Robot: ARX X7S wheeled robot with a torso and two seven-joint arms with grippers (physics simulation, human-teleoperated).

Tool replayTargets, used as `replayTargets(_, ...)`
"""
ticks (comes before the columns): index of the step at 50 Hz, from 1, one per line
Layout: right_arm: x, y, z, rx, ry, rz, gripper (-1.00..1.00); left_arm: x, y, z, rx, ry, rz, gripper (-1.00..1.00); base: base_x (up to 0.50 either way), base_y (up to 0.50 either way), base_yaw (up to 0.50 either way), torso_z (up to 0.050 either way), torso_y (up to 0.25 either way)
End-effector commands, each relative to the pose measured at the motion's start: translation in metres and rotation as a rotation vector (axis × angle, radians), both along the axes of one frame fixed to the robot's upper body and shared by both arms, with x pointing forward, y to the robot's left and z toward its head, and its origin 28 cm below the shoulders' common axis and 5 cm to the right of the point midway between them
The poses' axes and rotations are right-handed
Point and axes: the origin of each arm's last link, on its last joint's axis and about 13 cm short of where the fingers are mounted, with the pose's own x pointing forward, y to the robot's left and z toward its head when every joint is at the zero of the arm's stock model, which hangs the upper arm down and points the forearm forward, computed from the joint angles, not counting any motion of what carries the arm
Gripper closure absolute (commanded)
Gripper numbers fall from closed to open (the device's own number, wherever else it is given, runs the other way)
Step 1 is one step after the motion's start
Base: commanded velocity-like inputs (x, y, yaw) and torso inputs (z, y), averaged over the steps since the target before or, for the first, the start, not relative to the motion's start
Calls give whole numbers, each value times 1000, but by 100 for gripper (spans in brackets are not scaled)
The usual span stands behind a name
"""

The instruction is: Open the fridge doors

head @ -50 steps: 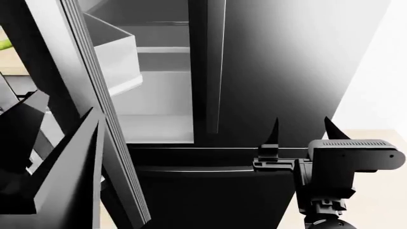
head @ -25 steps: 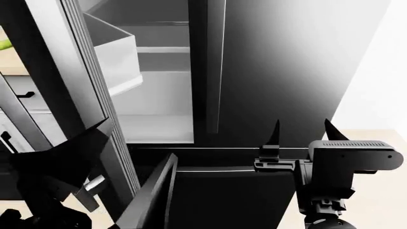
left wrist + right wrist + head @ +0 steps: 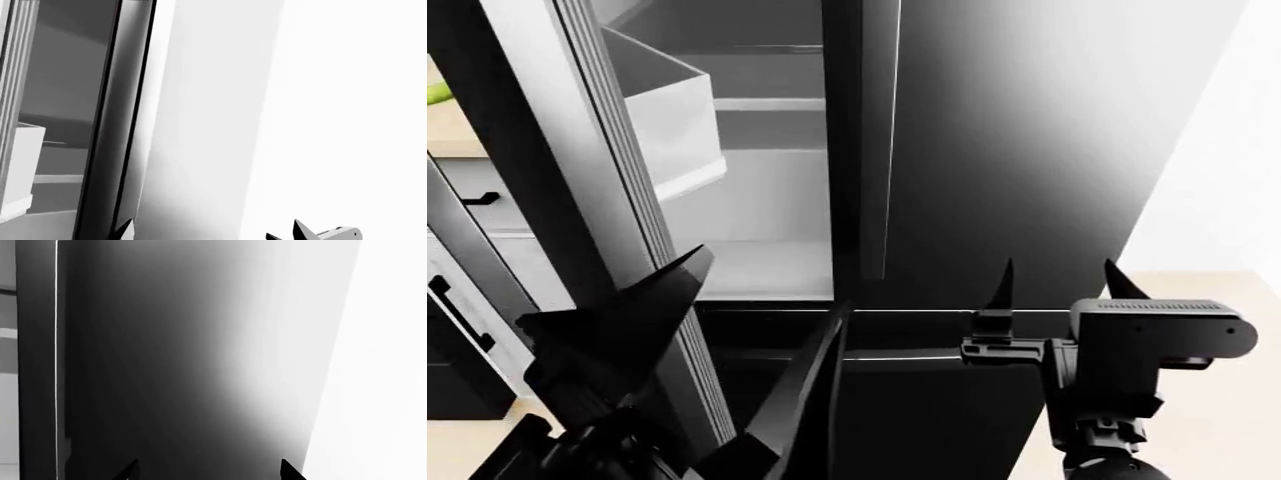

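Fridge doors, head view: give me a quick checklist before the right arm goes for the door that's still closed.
1. Left door swung open: ok.
2. Right door open: not ok, it is shut.
3. Right end effector open, fingers spread: ok.
4. Right end effector on the right door's bar handle: not ok, it sits lower and off to the side.
5. Left end effector empty: ok, open, holding nothing.

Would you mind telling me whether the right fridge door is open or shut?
Shut: the right door sits flush, while the left door is swung out.
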Motion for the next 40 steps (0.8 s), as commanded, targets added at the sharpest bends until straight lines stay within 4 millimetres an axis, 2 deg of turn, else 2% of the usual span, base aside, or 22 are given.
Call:
replayTargets(1, 3, -2, -4, 3, 14, -2, -100, 4, -6, 1, -43, 9, 23, -100, 0, 0, 0, 0, 0)
replayTargets(2, 2, -2, -4, 3, 15, -5, -100, 11, -17, 27, -112, -48, 7, -100, 0, 0, 0, 0, 0)
replayTargets(3, 2, -3, -4, 3, 16, -6, -100, 18, -15, 37, -54, -74, -27, -100, 0, 0, 0, 0, 0)
replayTargets(4, 2, -3, -5, 4, 17, -8, -100, 23, -17, 45, -61, -48, 71, -100, 0, 0, 0, 0, 0)
replayTargets(5, 2, -4, -5, 4, 18, -11, -100, 23, -32, 67, -199, -87, 163, -100, 0, 0, 0, 0, 0)
replayTargets(6, 2, -4, -5, 5, 18, -11, -100, 22, -45, 74, -293, -60, 182, -100, 0, 0, 0, 0, 0)
replayTargets(7, 2, -4, -5, 5, 18, -10, -100, 19, -58, 74, -332, -40, 156, -100, 0, 0, 0, 0, 0)
replayTargets(9, 2, -3, -5, 6, 19, -10, -100, 5, -80, 48, -67, 18, 12, -100, 0, 0, 0, 0, 0)
replayTargets(10, 3, -4, -6, 6, 20, -10, -100, 0, -85, 45, -28, 16, -21, -100, 0, 0, 0, 0, 0)
replayTargets(16, 2, -4, -5, 7, 21, -11, -100, -3, -89, 46, -26, -21, -49, -100, 0, 0, 0, 0, 0)
replayTargets(25, 3, -4, -7, 2, 31, -23, -100, 24, -102, 38, 22, -22, -3, -100, 0, 0, 0, 0, 0)
replayTargets(36, 2, -4, -7, -1, 36, -24, -100, 64, -107, 24, 52, 88, 101, -100, 0, 0, 0, 0, 0)
replayTargets(38, 2, -4, -7, -1, 37, -24, -100, 66, -106, 32, 58, 105, 119, -100, 0, 0, 0, 0, 0)
replayTargets(40, 2, -4, -8, -1, 38, -24, -100, 71, -107, 30, 62, 121, 140, -100, 0, 0, 0, 0, 0)
